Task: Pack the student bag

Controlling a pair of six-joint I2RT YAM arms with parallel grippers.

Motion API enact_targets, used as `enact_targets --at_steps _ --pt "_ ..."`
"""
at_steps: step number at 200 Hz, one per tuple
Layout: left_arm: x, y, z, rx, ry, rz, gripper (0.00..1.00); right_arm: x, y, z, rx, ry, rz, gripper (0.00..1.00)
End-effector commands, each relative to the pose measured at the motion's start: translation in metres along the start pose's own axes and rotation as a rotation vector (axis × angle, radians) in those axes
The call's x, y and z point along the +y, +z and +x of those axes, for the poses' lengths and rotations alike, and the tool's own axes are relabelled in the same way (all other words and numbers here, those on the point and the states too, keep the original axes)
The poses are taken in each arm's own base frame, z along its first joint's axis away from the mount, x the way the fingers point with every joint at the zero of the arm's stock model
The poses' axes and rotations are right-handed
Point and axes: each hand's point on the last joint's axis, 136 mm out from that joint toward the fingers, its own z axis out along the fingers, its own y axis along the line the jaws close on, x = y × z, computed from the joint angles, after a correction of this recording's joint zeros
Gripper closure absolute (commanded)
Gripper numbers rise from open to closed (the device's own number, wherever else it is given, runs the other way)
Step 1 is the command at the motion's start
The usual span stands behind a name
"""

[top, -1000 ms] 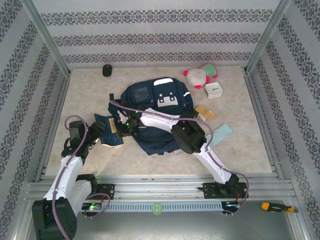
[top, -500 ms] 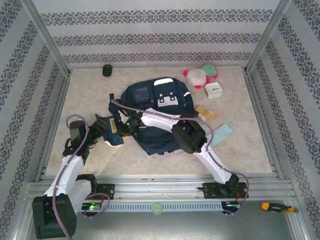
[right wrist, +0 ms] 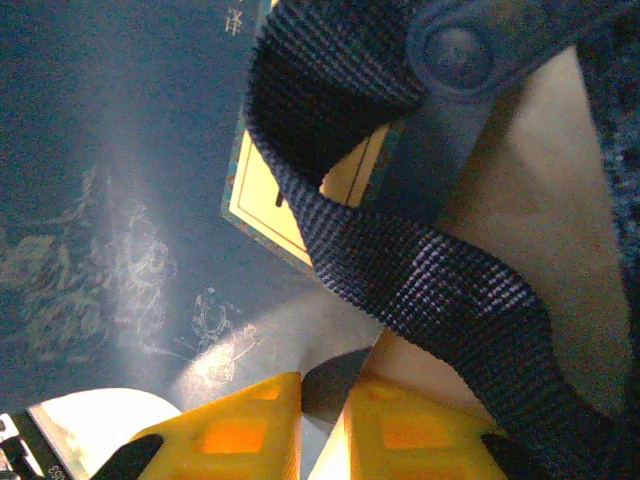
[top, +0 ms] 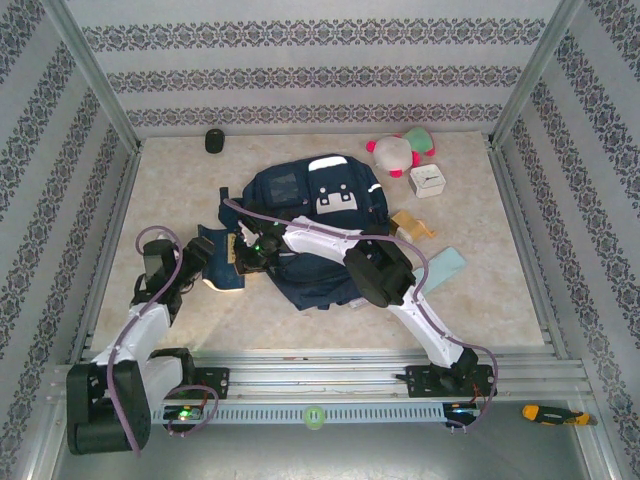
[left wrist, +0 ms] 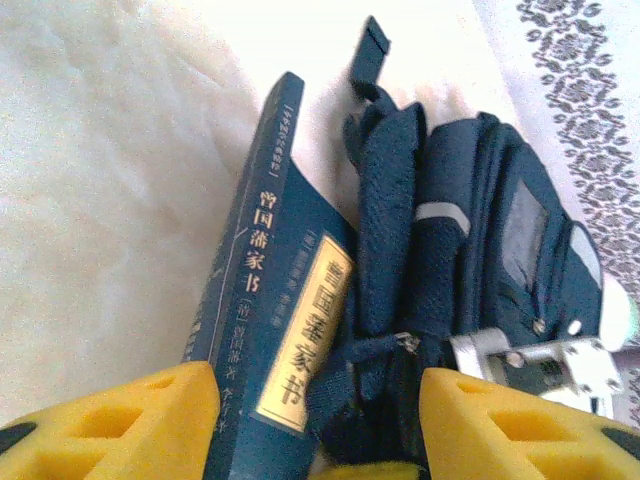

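Note:
The navy student bag (top: 320,200) lies at the table's middle, its side and strap (left wrist: 400,200) also in the left wrist view. A dark blue book (top: 215,255) with a gold title label (left wrist: 300,340) stands tilted on its edge just left of the bag. My left gripper (top: 198,262) is part open and empty, with the book and some bag fabric beyond its yellow fingers (left wrist: 130,420). My right gripper (top: 245,255) sits at the bag's left edge, its fingers (right wrist: 230,430) almost together on the corner of the book's cover (right wrist: 120,200). A woven bag strap (right wrist: 420,270) crosses just above them.
A pink and green plush toy (top: 400,150) and a white box (top: 428,180) sit at the back right, a black cylinder (top: 214,140) at the back left. A tan item (top: 412,224) and a pale teal flat piece (top: 440,268) lie right of the bag.
My left arm has drawn in and lowered a little, and the book has tipped more upright and slightly up and left. The right gripper has stayed at the bag's left edge.

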Motion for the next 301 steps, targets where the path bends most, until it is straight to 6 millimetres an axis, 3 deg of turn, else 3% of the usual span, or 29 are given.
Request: enact_targets --at_steps 1,45,82,126,177,193,214,248,301 --pt "0.018 0.009 0.052 0.202 -0.032 -0.013 0.44 0.007 0.003 0.007 0.012 -0.002 -0.022 0.84" --pt "0.014 0.007 0.064 0.234 -0.024 -0.008 0.53 0.01 -0.001 0.005 0.0 -0.006 -0.022 0.84" --pt "-0.002 -0.009 0.072 0.269 -0.063 0.08 0.5 0.011 -0.003 0.005 -0.007 -0.007 -0.025 0.84" --pt "0.023 -0.027 0.081 0.256 -0.05 -0.027 0.46 0.013 -0.009 0.004 -0.024 -0.012 -0.025 0.84" --pt "0.051 -0.024 0.086 0.276 0.009 -0.158 0.46 0.015 -0.012 0.002 -0.031 -0.022 -0.029 0.84" --pt "0.046 -0.014 0.089 0.308 0.009 -0.124 0.46 0.016 -0.012 0.002 -0.032 -0.025 -0.029 0.84" --pt "0.024 -0.001 0.09 0.344 -0.026 -0.03 0.48 0.015 -0.012 0.002 -0.032 -0.025 -0.026 0.83" --pt "0.005 0.004 0.09 0.364 -0.022 -0.003 0.48 0.015 -0.018 0.0 -0.053 -0.028 -0.022 0.81" --pt "0.02 -0.006 0.113 0.457 0.016 -0.073 0.49 0.008 -0.013 0.003 -0.039 -0.01 -0.02 0.82"
